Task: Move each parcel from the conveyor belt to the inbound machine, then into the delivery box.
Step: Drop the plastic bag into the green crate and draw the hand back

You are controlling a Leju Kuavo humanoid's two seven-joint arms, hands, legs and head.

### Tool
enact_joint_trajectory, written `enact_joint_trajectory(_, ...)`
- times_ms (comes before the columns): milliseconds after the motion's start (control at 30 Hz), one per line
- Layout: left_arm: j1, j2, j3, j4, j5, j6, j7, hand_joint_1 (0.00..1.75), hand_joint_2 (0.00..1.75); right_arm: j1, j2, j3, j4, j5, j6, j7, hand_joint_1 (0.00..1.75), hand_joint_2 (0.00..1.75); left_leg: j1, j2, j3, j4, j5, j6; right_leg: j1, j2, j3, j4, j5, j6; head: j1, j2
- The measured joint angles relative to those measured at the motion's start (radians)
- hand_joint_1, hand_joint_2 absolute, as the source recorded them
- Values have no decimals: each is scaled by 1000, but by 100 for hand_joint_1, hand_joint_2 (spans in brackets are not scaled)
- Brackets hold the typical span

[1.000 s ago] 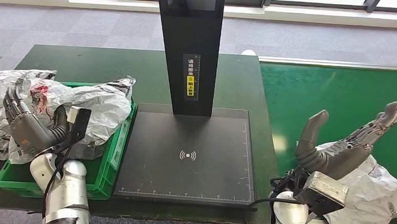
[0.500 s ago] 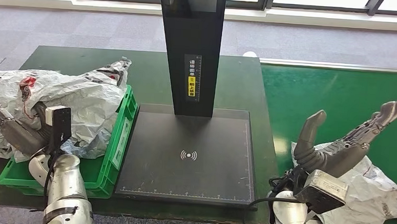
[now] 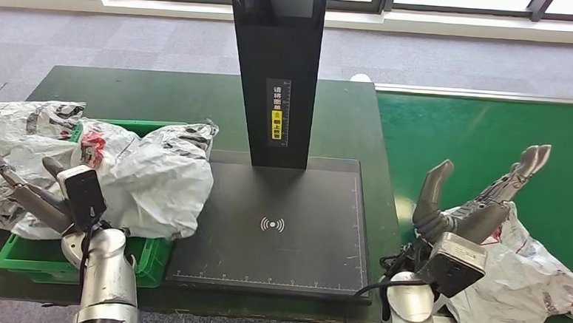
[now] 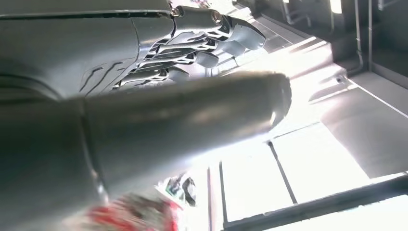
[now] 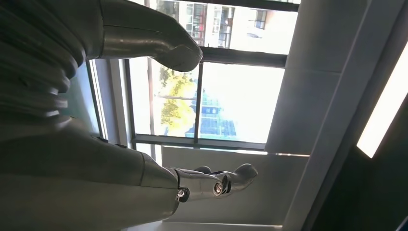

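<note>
Your right robot hand (image 3: 474, 205) sits palm-up and spread, holding nothing, with its back touching the crumpled white parcel (image 3: 518, 281) at the near edge of the green conveyor belt (image 3: 492, 135). That parcel looks like the next one to lift. Turn the palm over and come down across the bag's bulk, not its loose edge (thin plastic like this will likely slide out of a shallow pinch). Gather a good fold before you raise it, then carry it low to the black plate of the inbound machine (image 3: 273, 224), clearing the dark upright post (image 3: 275, 72), and lay it flat near the scan mark.

Your left robot hand (image 3: 23, 192) is also spread and gripping nothing, lying against the pile of white parcels (image 3: 142, 176) heaped over the green delivery box (image 3: 78, 258) on the desk (image 3: 132, 90). One of those bags spills over the box rim onto the plate's left edge. Nudge it back in first, or it may crowd the incoming parcel.
</note>
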Motion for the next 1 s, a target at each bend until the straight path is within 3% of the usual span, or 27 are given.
enact_joint_trajectory(533, 18, -1, -38, -17, -69, 0, 0, 0, 175, -5, 0, 0, 62, -6, 0, 0, 0, 175, 0, 1, -1, 0, 0, 0, 0, 1, -2, 0, 0, 0, 0, 0)
enact_joint_trajectory(700, 31, -1, -46, -36, 0, -3, 0, 0, 175, -6, 0, -1, 73, 32, 0, 0, 0, 175, 0, 1, -2, 0, 0, 0, 1, 2, -4, 0, 0, 0, 0, 0)
enact_joint_trajectory(767, 50, 3, -84, -54, 115, -30, 0, 0, 175, -9, 2, -17, 99, 161, 0, 3, 0, 175, 1, 1, -3, 0, 0, -1, 1, 2, -5, 0, 0, 0, 0, 0)
enact_joint_trajectory(867, 84, 18, -197, -100, 309, -151, 0, 0, 175, -30, 6, -117, 211, 541, 0, 76, 0, 175, 2, -1, -6, 0, 0, 0, 2, 0, -5, 0, 1, 0, 0, 0)
enact_joint_trajectory(1000, 124, 34, -340, -177, 429, -396, 1, 0, 175, -109, 8, -353, 406, 1017, 2, 403, 0, 175, 2, -3, -10, 2, 2, 2, 2, -3, -7, -1, 2, 2, 0, 0)
